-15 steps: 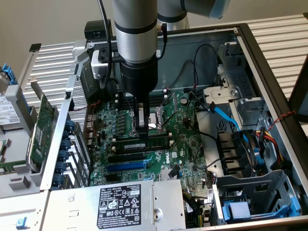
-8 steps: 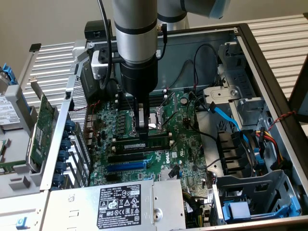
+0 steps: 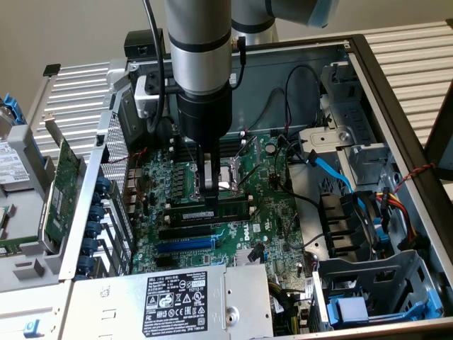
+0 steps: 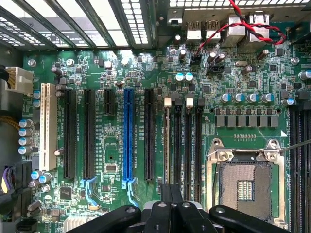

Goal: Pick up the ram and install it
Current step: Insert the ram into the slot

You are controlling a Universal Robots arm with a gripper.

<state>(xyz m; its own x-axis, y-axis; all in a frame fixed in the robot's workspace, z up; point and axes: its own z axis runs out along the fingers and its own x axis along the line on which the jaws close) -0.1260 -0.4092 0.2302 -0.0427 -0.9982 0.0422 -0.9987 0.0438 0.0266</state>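
Ram (image 3: 212, 212) partly hidden beneath closed end effector (image 3: 210, 193).

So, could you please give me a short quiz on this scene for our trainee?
1. True or false: the end effector is shut.
2. The one coloured slot between black slots on the green motherboard is: A yellow, B blue, C red?
3. Which part is the end effector nearest to?
Key: 1 true; 2 B; 3 the dark-green ram stick with a pale label, by the silver processor socket.
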